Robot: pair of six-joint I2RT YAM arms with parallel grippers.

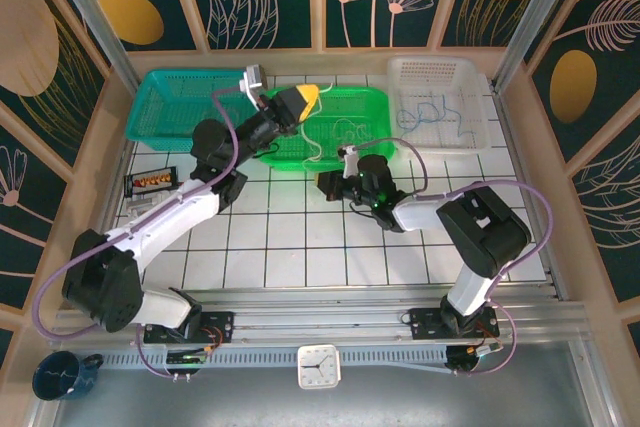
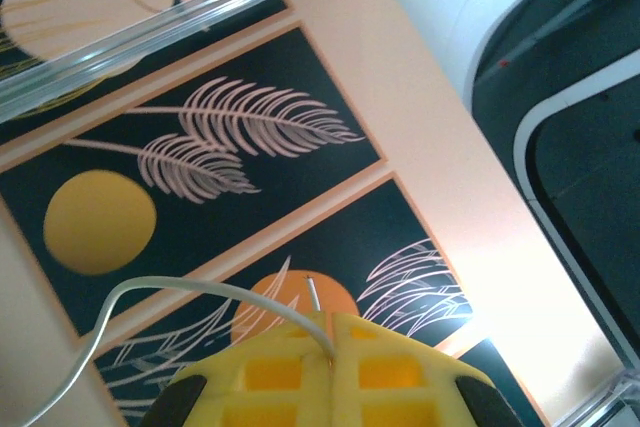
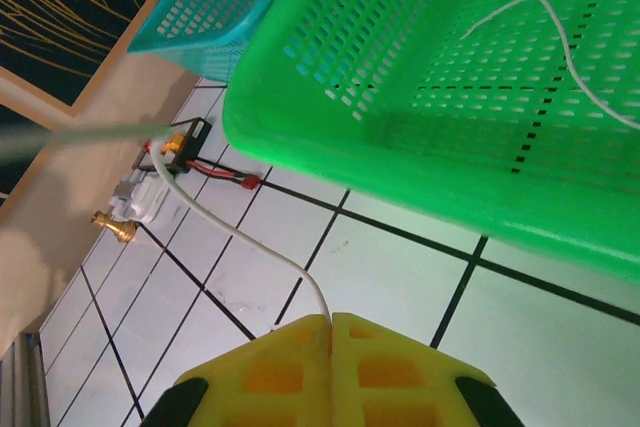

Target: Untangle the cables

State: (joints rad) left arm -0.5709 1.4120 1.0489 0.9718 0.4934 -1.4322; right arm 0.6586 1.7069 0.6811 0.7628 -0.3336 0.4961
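Observation:
My left gripper point(image 1: 306, 99) is lifted over the green basket point(image 1: 372, 97) and points up at the wall; its yellow fingers point(image 2: 290, 367) are shut on a thin white cable point(image 2: 190, 287), whose short end sticks out past the tips. Low over the tiles in front of that basket, my right gripper point(image 3: 330, 319) is shut on a white cable point(image 3: 235, 232) that curves up and off to the left. Another white cable point(image 3: 555, 32) lies loose inside the green basket point(image 3: 450, 107). Blue cables point(image 1: 432, 112) lie in the white basket point(image 1: 440, 72).
A teal basket point(image 1: 185, 97) stands left of the green one. A small black holder with red-wired connectors point(image 1: 150, 180) sits at the table's left, also seen as connectors point(image 3: 190, 159) from the right wrist. A clock point(image 1: 318, 365) and a mug point(image 1: 60, 375) lie below the rail.

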